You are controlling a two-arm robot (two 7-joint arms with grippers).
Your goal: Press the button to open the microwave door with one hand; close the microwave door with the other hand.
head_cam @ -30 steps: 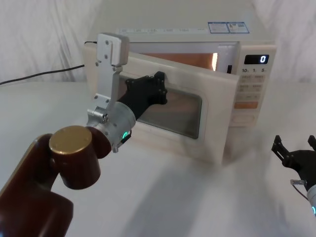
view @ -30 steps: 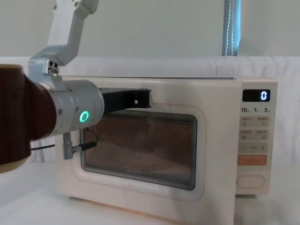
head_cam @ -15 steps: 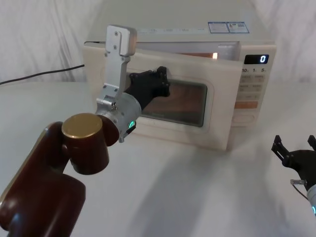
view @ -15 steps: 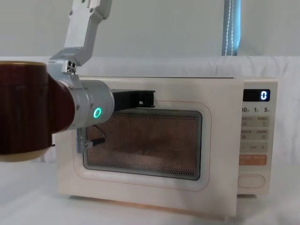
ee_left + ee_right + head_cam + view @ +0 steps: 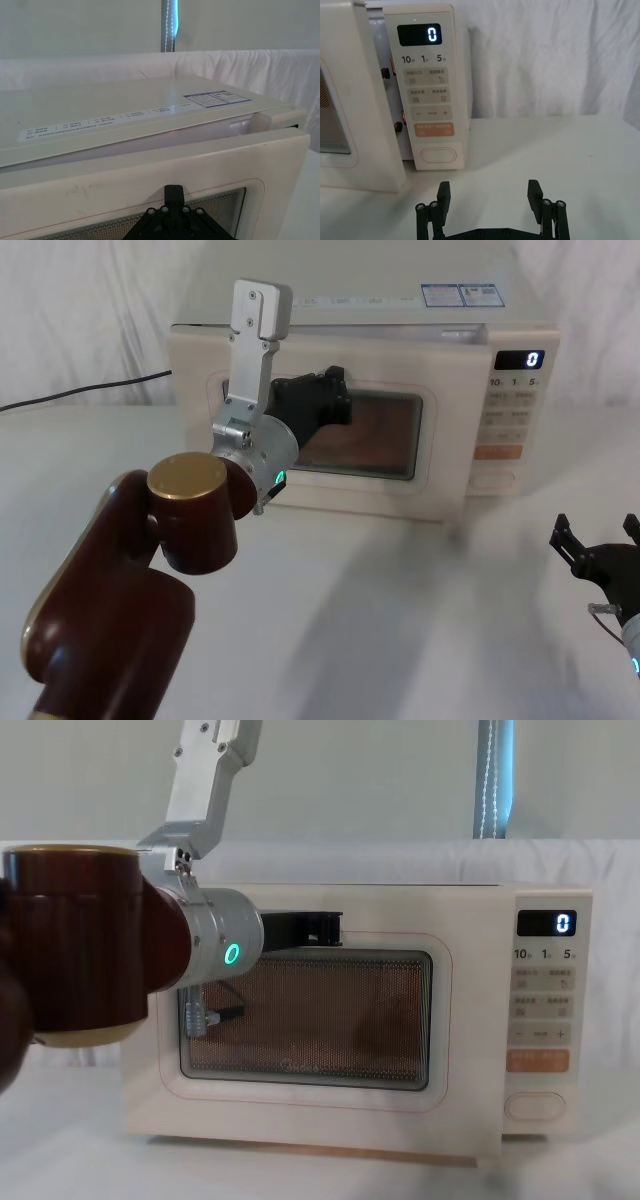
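The right gripper (image 5: 598, 540) hovers low over the white table (image 5: 400, 620), fingers spread and empty, facing the wide cream button (image 5: 438, 156) at the panel's foot. Farther back, the left gripper (image 5: 325, 400) presses against the microwave door (image 5: 445, 455), nearly shut; its finger spacing cannot be told.

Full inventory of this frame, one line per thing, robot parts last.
Cream microwave: one, on the table, centre back.
Cream microwave door with dark glass window: one, nearly shut, thin gap at its latch side.
Wide cream pill-shaped button: one, bottom of control panel.
Orange rectangular key: one, just above the button.
Digital display: one, dark, reads 0, top of panel.
Black cable: one, left of microwave.
White cloth-covered table: one.
Left gripper: black, against the door front.
Right gripper: black, open, low right, apart from microwave.
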